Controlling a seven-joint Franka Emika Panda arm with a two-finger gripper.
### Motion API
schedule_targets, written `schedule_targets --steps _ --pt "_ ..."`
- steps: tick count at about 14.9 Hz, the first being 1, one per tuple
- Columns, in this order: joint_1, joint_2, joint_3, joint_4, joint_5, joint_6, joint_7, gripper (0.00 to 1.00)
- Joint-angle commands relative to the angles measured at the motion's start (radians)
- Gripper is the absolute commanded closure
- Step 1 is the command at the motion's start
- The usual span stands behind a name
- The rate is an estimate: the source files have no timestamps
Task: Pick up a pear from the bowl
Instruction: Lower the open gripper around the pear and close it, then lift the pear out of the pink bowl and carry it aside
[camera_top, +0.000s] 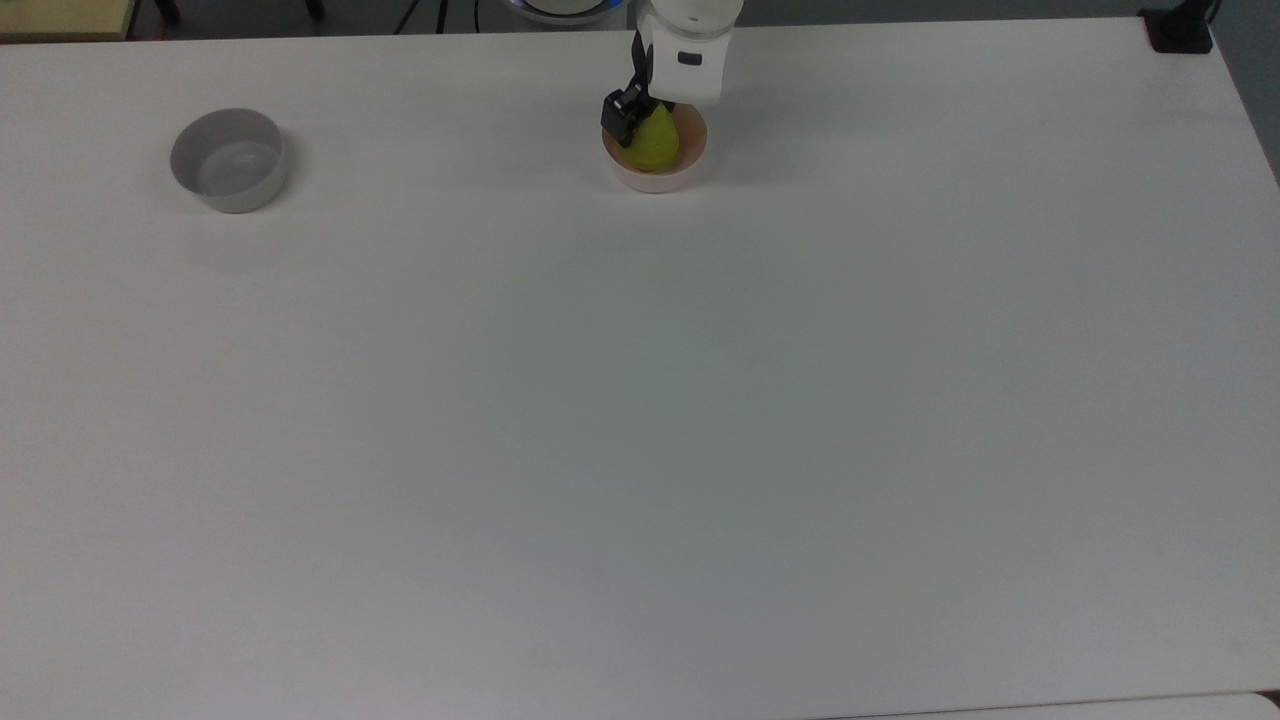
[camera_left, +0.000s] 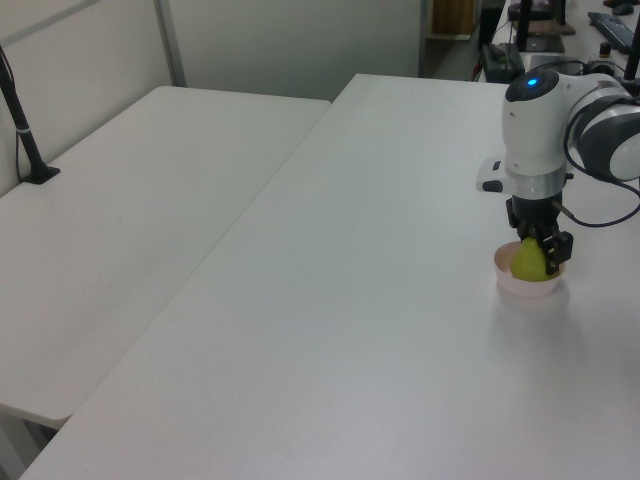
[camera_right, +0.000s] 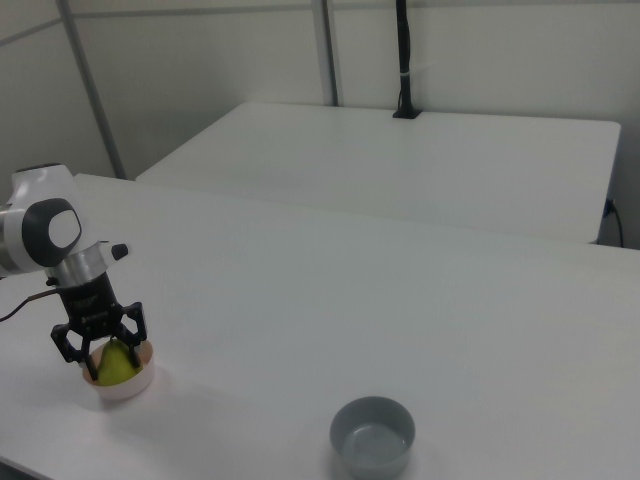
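Right view has the gripper (camera_right: 101, 347) down over the bowl (camera_right: 122, 384), fingers on either side of the pear (camera_right: 115, 364), closed on it. Pear sits upright in the pink bowl, stem end up between the fingers. Top view puts the bowl (camera_top: 655, 177) at the far edge of the table (camera_top: 640, 420), about mid-width, with the grey bowl (camera_top: 231, 160) well apart toward the top view's left. Left view shows the pear (camera_left: 529, 262) partly hidden by the gripper (camera_left: 541, 255), bowl (camera_left: 527, 285) underneath.

Risks, as a judgement: the pear is rounded and tapers upward, so a grip on the narrow top may let it slip out on lifting. If a fingertip sits low enough to catch the bowl rim, lifting could tip the light bowl and drag it along. An off-centre grip could push the pear sideways, rolling it against the rim. How deep the fingers sit inside the bowl cannot be told.
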Motion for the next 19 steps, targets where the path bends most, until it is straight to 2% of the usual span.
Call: schedule_targets --steps 1,8,11,12,17,19 --pt "0.014 -0.04 -0.019 -0.01 -0.016 0.014 -0.018 0.74" --pt "0.018 -0.235 -0.06 0.059 -0.013 -0.145 -0.019 0.74" --pt "0.004 -0.285 -0.067 0.076 -0.012 -0.193 -0.03 0.74" --pt "-0.018 -0.289 -0.065 0.088 -0.009 -0.208 -0.028 0.74" --pt "-0.255 -0.238 -0.057 0.209 -0.003 -0.185 -0.033 0.74" --pt "-0.363 -0.143 -0.047 0.296 0.022 -0.184 -0.062 0.74"
